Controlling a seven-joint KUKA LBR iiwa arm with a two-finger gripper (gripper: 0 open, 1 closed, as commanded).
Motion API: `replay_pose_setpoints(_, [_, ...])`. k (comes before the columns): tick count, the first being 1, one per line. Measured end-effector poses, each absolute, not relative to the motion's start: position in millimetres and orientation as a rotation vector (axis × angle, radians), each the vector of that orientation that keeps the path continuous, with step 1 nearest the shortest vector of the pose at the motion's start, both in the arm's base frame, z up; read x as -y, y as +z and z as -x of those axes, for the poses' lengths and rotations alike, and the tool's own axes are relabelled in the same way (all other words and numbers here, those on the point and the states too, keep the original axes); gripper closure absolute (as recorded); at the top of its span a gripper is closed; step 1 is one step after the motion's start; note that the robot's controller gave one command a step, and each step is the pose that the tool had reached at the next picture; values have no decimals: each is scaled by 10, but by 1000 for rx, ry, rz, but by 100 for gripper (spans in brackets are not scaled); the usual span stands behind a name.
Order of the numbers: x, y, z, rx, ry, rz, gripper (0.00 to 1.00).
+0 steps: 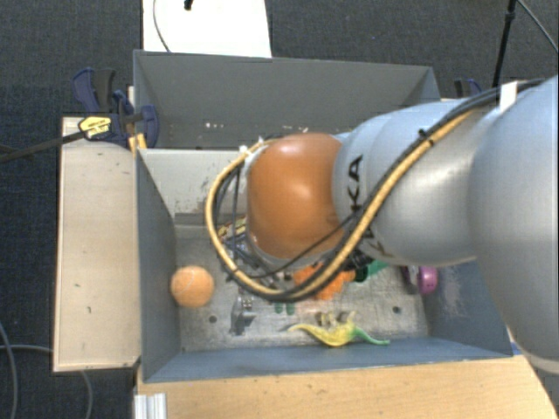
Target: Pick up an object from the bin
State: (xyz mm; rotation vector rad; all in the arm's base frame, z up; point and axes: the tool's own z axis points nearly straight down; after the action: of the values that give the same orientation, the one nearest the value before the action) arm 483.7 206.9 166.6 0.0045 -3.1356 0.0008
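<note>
My gripper (242, 314) reaches down under the arm's orange cover to the bin floor, left of the middle. An orange ball (192, 286) lies a little to its left, apart from it. A yellow and green toy lizard (337, 332) lies to its right along the front wall. Just to the right of the gripper, an orange thing (325, 283) and a green thing (374, 271) peek out from under the arm, mostly hidden.
A small purple thing (427, 278) lies at the right side of the bin, partly under the arm. The arm and its cables cover the middle and right of the bin. Bare floor shows between the ball and the lizard.
</note>
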Motion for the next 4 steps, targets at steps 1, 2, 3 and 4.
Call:
replay_pose_setpoints(1, [-2060,1705,-4859,3143,-2,3,0])
replay_pose_setpoints(2, [-2279,1410,-4985,3145,-4,93,0])
replay_pose_setpoints(3, [-2503,825,-5075,3139,-6,233,0])
replay_pose_setpoints(4, [-2404,760,-5260,3132,-4,275,100])
